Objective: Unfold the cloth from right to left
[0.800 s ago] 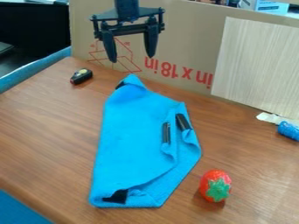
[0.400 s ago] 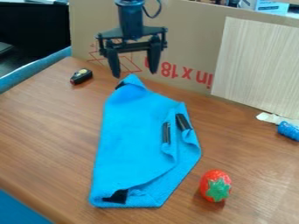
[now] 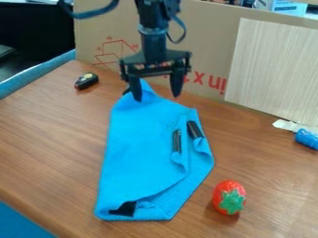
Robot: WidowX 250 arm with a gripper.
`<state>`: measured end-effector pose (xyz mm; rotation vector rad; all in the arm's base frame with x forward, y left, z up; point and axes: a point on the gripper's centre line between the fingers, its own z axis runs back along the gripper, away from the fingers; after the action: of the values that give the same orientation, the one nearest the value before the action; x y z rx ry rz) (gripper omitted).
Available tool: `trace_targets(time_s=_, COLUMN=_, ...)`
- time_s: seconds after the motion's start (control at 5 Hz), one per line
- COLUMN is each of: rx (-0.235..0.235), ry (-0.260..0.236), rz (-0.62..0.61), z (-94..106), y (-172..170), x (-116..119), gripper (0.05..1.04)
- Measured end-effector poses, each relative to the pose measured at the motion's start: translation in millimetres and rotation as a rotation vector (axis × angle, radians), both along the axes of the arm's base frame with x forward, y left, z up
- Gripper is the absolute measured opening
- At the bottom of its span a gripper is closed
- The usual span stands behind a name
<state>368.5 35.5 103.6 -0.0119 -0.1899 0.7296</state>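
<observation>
Nearest, 1 red strawberry (image 3: pixel 229 197) (green leaves showing) sits on the desk (image 3: pixel 56 148), just beside the folded blue cloth (image 3: pixel 146 148), which lies mid-desk. Above the cloth's far end hangs the hand (image 3: pixel 157 96), its 2 fingers apart; beyond stands cardboard (image 3: pixel 205 37).

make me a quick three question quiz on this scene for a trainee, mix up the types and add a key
1. True or false: the tool is open, with its fingers apart, near the far end of the blue cloth.
2. Multiple choice: which of these is on the table, to the right of the cloth in the picture?
a) banana
b) red strawberry
c) metal pan
3. Fill in: the print on the cardboard behind the table is ____ in colour.

Key: 1 true; 2 b; 3 red
</observation>
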Motion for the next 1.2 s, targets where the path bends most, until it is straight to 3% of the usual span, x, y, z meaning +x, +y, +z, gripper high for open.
trace_targets(time_s=0.4, rx=0.011, ry=-0.039, rz=-0.025, z=-33.4, y=-26.2, x=-7.1, gripper=0.999)
trace_targets(time_s=0.8, rx=0.076, ry=-0.057, rz=-0.090, z=-44.2, y=-53.2, x=-12.4, gripper=0.999)
trace_targets(time_s=1.2, rx=0.114, ry=-0.030, rz=-0.102, z=-55.8, y=-55.8, x=-13.3, gripper=0.999)
